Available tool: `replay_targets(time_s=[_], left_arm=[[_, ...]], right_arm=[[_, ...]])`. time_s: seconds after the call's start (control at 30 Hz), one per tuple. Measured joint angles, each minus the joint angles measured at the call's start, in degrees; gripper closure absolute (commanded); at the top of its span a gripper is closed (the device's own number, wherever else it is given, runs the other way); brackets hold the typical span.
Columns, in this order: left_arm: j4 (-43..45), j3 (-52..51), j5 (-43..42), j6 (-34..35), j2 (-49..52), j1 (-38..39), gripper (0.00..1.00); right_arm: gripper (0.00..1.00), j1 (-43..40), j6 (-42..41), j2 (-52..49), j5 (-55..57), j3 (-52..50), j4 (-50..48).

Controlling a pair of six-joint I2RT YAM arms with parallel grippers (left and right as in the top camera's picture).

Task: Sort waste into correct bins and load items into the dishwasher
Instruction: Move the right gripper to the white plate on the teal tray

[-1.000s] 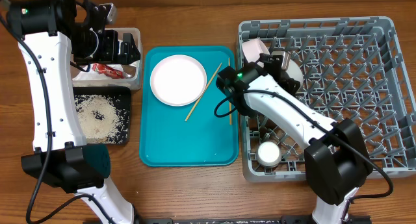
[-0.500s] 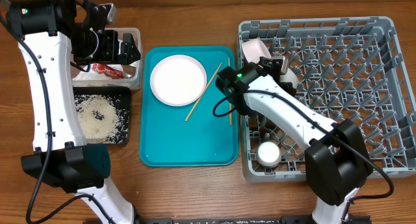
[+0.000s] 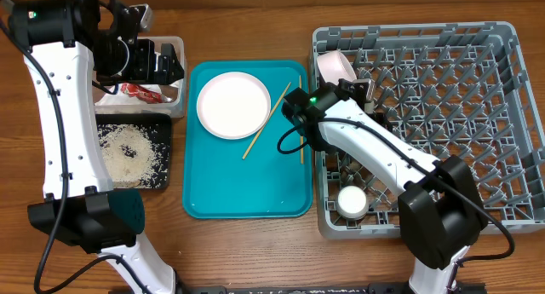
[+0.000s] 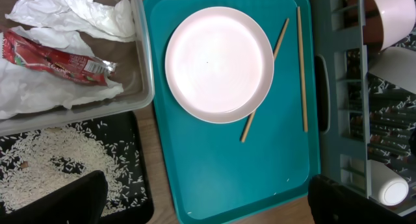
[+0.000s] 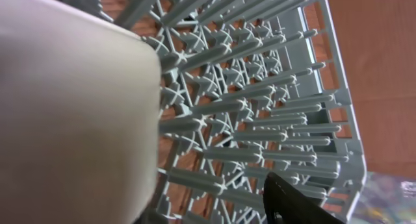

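The clear tub (image 4: 147, 55) holds napkin (image 4: 71, 13) and wrapper (image 4: 55, 58); the black tray (image 4: 140, 188) holds rice (image 4: 39, 159). The left claw (image 4: 208, 201) gapes apart. The right claw (image 3: 366, 89) is partly open.

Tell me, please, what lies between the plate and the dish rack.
Two wooden chopsticks on the teal tray, one slanted by the plate, one nearer the dish rack; clearest in the left wrist view.

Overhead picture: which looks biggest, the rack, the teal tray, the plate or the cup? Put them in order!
1. Rack, biggest.
2. Teal tray.
3. Plate.
4. Cup, smallest.
All sit near table height, so the order looks safe.
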State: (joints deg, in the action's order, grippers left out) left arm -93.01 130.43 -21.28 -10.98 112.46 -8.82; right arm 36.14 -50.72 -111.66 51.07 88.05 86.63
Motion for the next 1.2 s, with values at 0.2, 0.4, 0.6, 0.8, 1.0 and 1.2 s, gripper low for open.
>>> replay_targets(time_s=[0.2, 0.4, 0.6, 0.8, 1.0, 1.2], left_arm=[[-0.02, 0.0, 0.0, 0.02, 0.0, 0.0, 0.0], [-0.02, 0.0, 0.0, 0.02, 0.0, 0.0, 0.0], [-0.02, 0.0, 0.0, 0.02, 0.0, 0.0, 0.0], [-0.02, 0.0, 0.0, 0.0, 0.0, 0.0, 0.0], [0.0, 0.0, 0.0, 0.0, 0.0, 0.0, 0.0], [-0.04, 0.0, 0.0, 0.02, 0.0, 0.0, 0.0]], right_arm=[[0.43, 0.0, 0.02, 0.0, -1.38, 0.0, 3.06], [0.4, 0.24, -0.04, -0.09, -4.66, 2.25, 8.0], [0.0, 3.02, 2.58, -0.07, -10.36, 7.85, 10.54], [0.0, 5.22, 5.16, -0.17, -15.85, 13.57, 10.34], [0.02, 5.25, 6.71, -0.17, -22.25, 22.67, -0.13], [0.2, 5.25, 9.18, -0.17, -30.95, 22.38, -20.74]])
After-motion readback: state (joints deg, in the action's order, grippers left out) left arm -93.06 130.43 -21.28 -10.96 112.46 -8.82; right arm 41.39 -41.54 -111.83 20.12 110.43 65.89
